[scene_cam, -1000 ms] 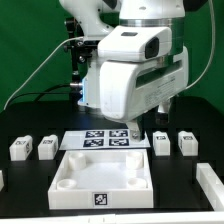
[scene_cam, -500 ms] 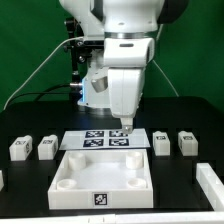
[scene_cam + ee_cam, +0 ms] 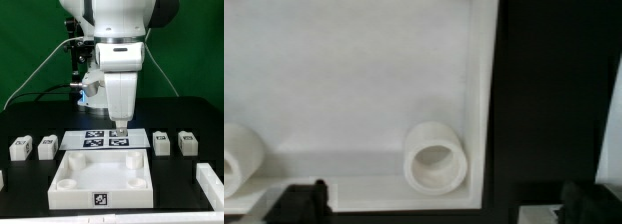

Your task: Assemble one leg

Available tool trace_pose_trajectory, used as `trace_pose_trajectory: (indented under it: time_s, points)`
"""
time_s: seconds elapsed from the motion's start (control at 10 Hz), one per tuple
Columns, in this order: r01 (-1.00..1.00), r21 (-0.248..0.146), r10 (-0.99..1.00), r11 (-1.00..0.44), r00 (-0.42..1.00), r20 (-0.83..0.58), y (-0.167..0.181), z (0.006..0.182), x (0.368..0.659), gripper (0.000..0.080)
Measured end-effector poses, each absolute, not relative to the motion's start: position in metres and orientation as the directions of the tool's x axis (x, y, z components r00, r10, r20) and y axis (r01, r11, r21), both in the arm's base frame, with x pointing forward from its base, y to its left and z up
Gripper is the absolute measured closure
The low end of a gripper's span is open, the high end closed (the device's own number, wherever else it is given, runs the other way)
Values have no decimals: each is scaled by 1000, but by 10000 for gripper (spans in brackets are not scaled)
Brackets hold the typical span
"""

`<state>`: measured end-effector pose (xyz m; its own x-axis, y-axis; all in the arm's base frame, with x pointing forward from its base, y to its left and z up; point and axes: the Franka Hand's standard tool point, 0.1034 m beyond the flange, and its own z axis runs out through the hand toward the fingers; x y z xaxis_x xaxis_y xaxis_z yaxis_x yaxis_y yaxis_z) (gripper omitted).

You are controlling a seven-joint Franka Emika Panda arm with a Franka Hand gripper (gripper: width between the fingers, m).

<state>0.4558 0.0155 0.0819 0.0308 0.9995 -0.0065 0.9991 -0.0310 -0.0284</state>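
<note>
Several legs, small white posts with marker tags, stand on the black table. Two are at the exterior view's left (image 3: 20, 148) (image 3: 46, 147) and two at its right (image 3: 162, 142) (image 3: 187, 142). My gripper (image 3: 119, 128) hangs over the marker board (image 3: 92, 139), just behind the large white panel (image 3: 103, 178), apart from every leg. In the wrist view the gripper (image 3: 441, 200) is open and empty. Its dark fingertips (image 3: 299, 200) straddle the panel's edge (image 3: 473, 60), where a corner socket (image 3: 434, 158) shows. Part of a leg shows at the wrist view's bottom right.
More white parts lie at the table's front corners, one at the exterior view's right (image 3: 208, 180) and one at its left (image 3: 2, 180). Cables and the arm's base stand behind the marker board.
The arm has swung toward the exterior view's left, and the wrist has turned. The gripper moved from the marker board's right end to above its middle. No part has moved.
</note>
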Motion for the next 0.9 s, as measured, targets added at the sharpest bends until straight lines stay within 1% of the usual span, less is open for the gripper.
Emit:
trace_pose_trajectory:
  time_s: [0.1,0.3,0.4,0.5,0.6,0.8,0.9]
  points:
    - [999,-40,1000,-27,27,-4,8,71,446,150]
    - [999,-28,999,-34,34,10,-6,43,427,150]
    - [999,-23,999,-50,50,20,-10,27,425,150]
    - [998,-26,998,-60,61,25,-11,15,424,150]
    - [997,-33,997,-64,65,28,-12,9,422,150]
    - [997,-35,997,-65,66,28,-12,8,422,150]
    - [997,-36,997,-65,66,28,-12,8,422,289]
